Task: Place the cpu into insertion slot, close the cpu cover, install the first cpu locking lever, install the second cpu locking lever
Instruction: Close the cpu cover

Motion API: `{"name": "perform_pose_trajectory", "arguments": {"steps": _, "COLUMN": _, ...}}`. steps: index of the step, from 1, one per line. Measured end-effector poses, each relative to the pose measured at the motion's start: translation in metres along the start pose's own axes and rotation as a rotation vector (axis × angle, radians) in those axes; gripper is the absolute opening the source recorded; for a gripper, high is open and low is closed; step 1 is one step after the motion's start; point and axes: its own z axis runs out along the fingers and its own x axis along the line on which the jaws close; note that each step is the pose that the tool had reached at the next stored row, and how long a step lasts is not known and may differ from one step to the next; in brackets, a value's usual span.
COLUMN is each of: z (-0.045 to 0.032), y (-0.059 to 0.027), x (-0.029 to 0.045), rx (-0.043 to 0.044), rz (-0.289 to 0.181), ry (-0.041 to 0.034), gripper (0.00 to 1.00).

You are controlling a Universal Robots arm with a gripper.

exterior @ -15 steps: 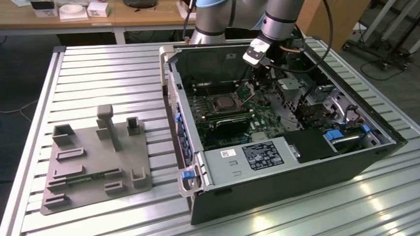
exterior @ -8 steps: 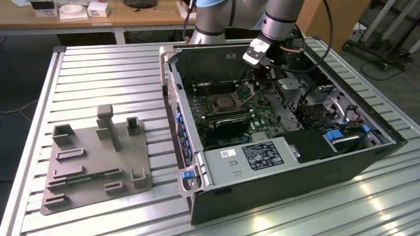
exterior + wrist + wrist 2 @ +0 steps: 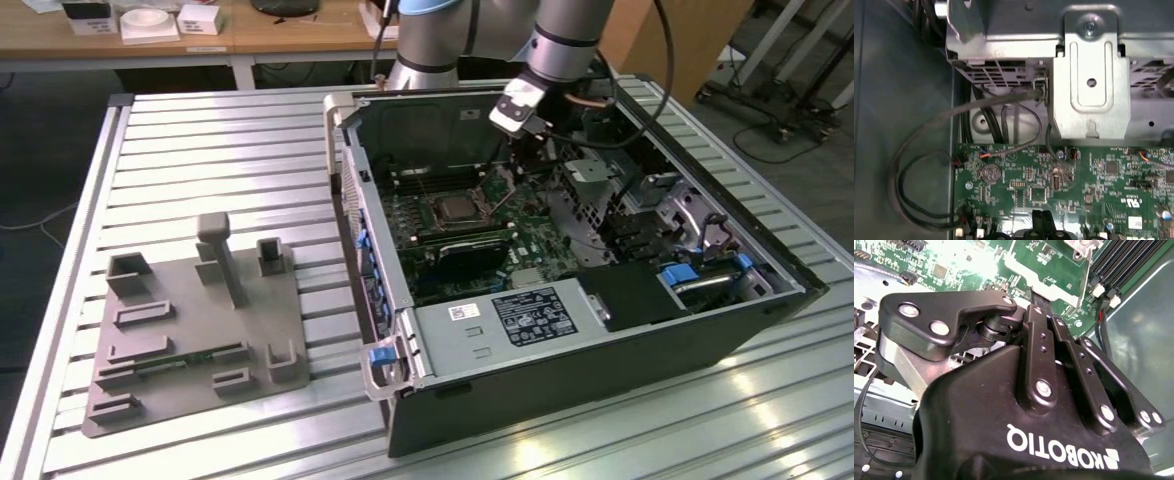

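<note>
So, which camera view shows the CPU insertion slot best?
The exterior view: the insertion slot shows whole on the motherboard. The second wrist view catches part of its silver rim; the first wrist view faces another stretch of motherboard.

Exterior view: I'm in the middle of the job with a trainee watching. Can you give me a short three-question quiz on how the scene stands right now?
1. True or false: the gripper is down inside the open computer case.
2. Where does the grey plate lie? A: on the table, to the exterior view's left of the case. B: inside the case. C: on top of the case.
3. Fill in: the socket sits on a ____ circuit board.

Key: 1 true; 2 A; 3 green.
</note>
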Motion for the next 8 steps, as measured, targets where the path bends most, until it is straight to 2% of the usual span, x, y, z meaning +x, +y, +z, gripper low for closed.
{"name": "perform_pose_trajectory", "arguments": {"steps": 8, "z": -0.0001, "y": -0.0093, "x": 0.0000, "rx": 0.0000, "rz": 0.000, "ry": 0.0000, "gripper": 0.10}}
